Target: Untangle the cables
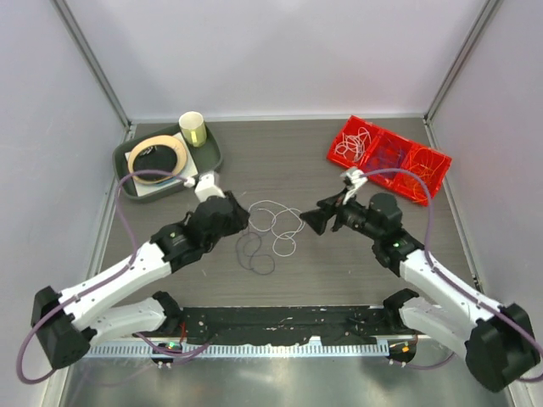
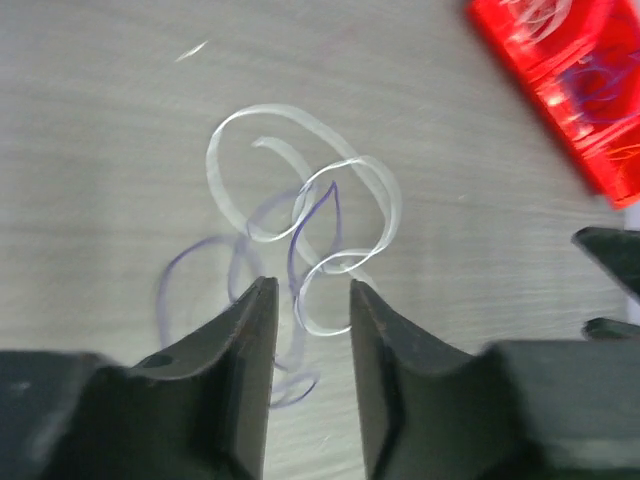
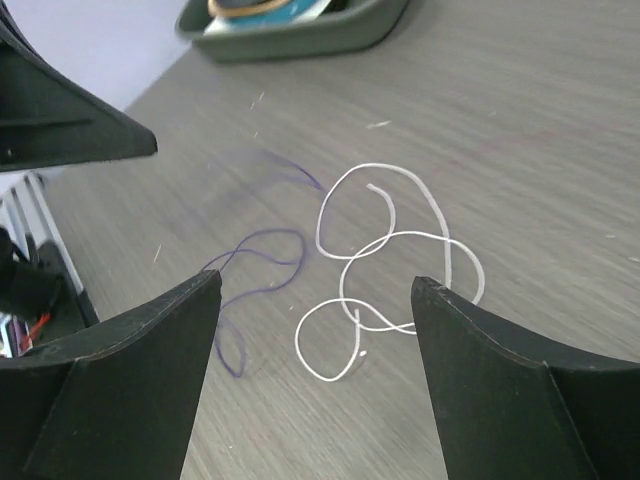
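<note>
Cables, thin white and purple wire loops, are lying overlapped on the grey table; others are sitting in the red plastic tray. Left gripper is gaping narrowly, right gripper widely, both holding nothing.

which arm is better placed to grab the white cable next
Right, probably. The right end effector faces the white cable with jaws wide open, loops centred in the gap. The left end effector is only narrowly open, aimed where purple cable and white overlap.

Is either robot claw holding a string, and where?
No. Both the left gripper and right gripper are open; the white cable and purple cable lie loose on the table.
</note>
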You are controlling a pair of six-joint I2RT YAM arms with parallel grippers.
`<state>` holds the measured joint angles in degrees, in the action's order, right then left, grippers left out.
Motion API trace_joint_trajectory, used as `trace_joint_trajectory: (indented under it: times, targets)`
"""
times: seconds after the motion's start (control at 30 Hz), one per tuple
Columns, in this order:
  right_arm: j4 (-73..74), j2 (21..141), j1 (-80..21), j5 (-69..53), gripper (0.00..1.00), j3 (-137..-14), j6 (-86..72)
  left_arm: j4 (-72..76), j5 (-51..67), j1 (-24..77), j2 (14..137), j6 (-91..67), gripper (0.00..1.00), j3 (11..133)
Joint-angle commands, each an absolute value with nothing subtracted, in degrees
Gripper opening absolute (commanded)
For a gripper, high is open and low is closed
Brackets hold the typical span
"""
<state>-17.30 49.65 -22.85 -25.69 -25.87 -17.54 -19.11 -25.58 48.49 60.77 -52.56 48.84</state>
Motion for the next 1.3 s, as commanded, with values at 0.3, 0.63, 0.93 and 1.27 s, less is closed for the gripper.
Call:
trace_joint_trajectory:
  times: [0.3, 0.63, 0.93, 1.27]
  targets:
    - [-0.80, 82.78, -53.51, 7.98, 0.82, -51.49, -16.09, -56.39, -37.41, 48.16, 41.23, -69.07, 1.00, 39.90]
    - [15.72, 107.56, -62.84, 21.25, 0.82, -71.78, -17.57, -63.28, -42.89, 48.16, 31.91, -79.10, 1.00, 33.93]
    - [16.70, 117.42, -63.37, 21.09, 0.77, -75.23, -23.11, -61.88, -41.31, 48.25, 29.01, -77.79, 1.00, 32.43]
    - [18.45, 122.34, -63.28, 28.03, 0.17, -77.96, -25.93, -60.91, -39.99, 48.25, 27.16, -77.52, 1.00, 31.38]
